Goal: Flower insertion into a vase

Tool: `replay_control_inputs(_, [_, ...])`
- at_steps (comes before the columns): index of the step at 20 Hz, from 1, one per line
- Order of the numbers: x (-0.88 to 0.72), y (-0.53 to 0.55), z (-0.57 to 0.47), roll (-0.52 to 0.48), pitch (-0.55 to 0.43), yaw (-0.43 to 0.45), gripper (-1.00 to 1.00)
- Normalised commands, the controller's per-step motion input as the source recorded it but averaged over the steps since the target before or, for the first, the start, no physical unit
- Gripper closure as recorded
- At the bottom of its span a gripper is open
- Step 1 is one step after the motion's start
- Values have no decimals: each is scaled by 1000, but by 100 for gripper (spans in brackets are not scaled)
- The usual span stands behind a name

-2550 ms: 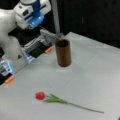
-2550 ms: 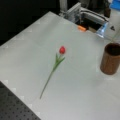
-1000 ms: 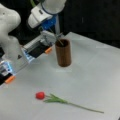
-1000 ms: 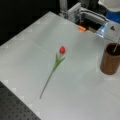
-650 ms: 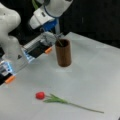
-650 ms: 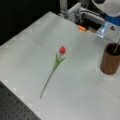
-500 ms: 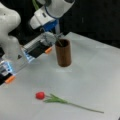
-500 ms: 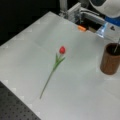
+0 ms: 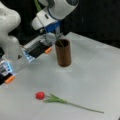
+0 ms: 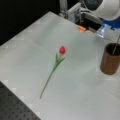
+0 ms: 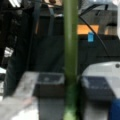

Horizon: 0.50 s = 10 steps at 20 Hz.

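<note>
Lying flat on the white table [image 9: 100, 75] at about seven o'clock of a front view: a red tulip [image 9: 53, 98], bloom toward nine o'clock and stem trailing toward four, well apart from everything else and untouched. Seen again in a front view [image 10: 56, 63] near centre, head at twelve, stem running down toward seven.

Standing upright further right: the vase [image 9: 63, 53], dark brown and round-mouthed, above centre toward twelve o'clock there and at three o'clock in a front view [image 10: 110, 58].

Poised above and to one side of its mouth: the gripper [image 9: 53, 35], hung from the white arm at twelve o'clock. Clamped between the fingers [image 11: 96, 86], jaws closed to a narrow gap: a green stem [image 11: 70, 55], running straight up and down through the wrist view. Lower end of that stem already down inside the vase mouth in both front views, leaning off vertical; bloom out of sight above.

Key relation: held stem's long axis clearly tilted, vase below the jaws and off to one side, stem tip within the rim.
</note>
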Motion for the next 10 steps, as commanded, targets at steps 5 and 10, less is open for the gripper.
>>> replay_control_inputs(5, [405, 64, -296, -74, 82, 18, 100])
replay_control_inputs(10, [333, 60, -238, -80, 85, 48, 100])
